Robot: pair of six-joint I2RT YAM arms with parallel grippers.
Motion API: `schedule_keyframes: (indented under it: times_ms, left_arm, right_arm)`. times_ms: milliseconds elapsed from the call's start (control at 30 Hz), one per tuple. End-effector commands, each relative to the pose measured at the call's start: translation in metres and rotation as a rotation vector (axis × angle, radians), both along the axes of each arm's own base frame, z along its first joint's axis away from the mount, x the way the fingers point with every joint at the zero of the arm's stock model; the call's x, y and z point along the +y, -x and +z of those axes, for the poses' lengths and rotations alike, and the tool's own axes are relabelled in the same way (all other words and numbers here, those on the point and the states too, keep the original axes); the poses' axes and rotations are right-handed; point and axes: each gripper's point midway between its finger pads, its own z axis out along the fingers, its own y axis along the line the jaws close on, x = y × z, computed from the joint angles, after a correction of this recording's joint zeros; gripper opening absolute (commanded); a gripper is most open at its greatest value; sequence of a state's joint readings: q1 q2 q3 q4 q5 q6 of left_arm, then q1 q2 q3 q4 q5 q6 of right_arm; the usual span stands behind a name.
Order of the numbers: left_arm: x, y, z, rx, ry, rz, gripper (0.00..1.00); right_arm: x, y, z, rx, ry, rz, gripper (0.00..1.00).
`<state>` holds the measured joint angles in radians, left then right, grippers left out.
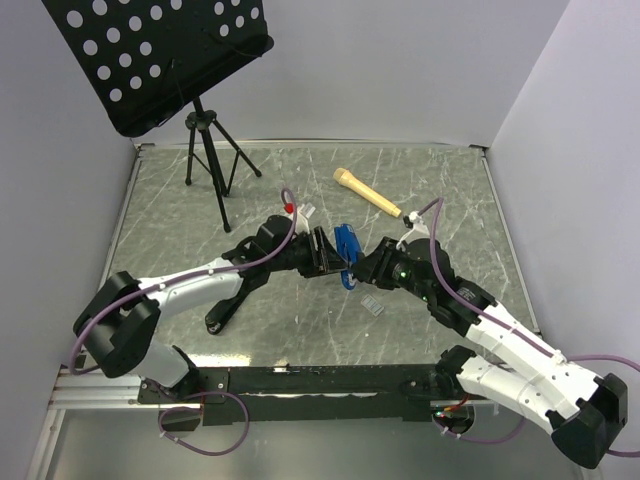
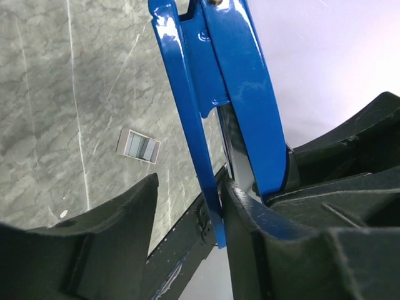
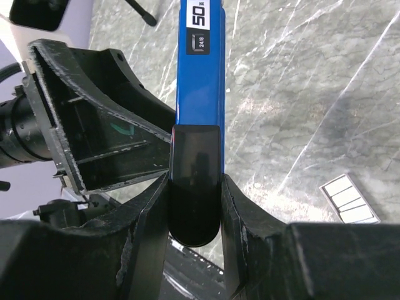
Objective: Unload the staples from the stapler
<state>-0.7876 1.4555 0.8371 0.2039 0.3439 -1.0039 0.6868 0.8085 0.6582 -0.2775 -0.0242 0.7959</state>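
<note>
The top view is bright and even. Shadows on the table (image 1: 450, 190) are soft and faint. In the left wrist view, white glare shines on the blue stapler (image 2: 244, 81). The near black fingers (image 2: 81, 250) look a bit blurry there. In the right wrist view, the table has a pale, shiny patch. The stapler's black end looks glossy, and the near fingers look soft.

Near-centre, staples (image 1: 373, 306) on table (image 1: 460, 200) before stapler (image 1: 346, 243); stick (image 1: 368, 192) behind; stand (image 1: 203, 122) far left.
</note>
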Motion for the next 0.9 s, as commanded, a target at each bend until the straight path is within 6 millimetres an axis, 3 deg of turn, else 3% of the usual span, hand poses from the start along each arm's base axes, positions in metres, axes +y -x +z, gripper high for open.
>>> schedule_keyframes:
  times_ms: [0, 33, 233, 400, 633, 700, 733, 867]
  left_arm:
    - [-0.02, 0.005, 0.031, -0.025, 0.148, -0.057, 0.49]
    - [-0.02, 0.006, 0.029, -0.021, 0.151, -0.061, 0.43]
    - [-0.023, 0.01, 0.032, -0.017, 0.185, -0.086, 0.31]
    - [-0.025, 0.011, 0.025, -0.003, 0.177, -0.099, 0.01]
    - [-0.026, 0.022, 0.027, 0.007, 0.213, -0.153, 0.04]
    - [-0.031, 0.021, 0.023, 0.022, 0.191, -0.174, 0.19]
    - [-0.032, 0.022, 0.02, 0.032, 0.184, -0.182, 0.34]
    - [-0.032, 0.022, 0.012, 0.044, 0.182, -0.166, 0.47]
  right_arm:
    - [0.024, -0.001, 0.029, -0.08, -0.135, 0.061, 0.0]
    - [0.024, -0.001, 0.027, -0.076, -0.134, 0.059, 0.0]
    - [0.026, 0.001, 0.021, -0.066, -0.131, 0.071, 0.0]
    - [0.028, 0.002, 0.018, -0.06, -0.124, 0.09, 0.0]
    - [0.029, 0.006, 0.017, -0.064, -0.105, 0.124, 0.0]
    - [0.032, 0.007, 0.022, -0.077, -0.138, 0.13, 0.0]
    - [0.031, 0.008, 0.024, -0.086, -0.152, 0.128, 0.0]
    - [0.031, 0.007, 0.027, -0.091, -0.158, 0.12, 0.0]
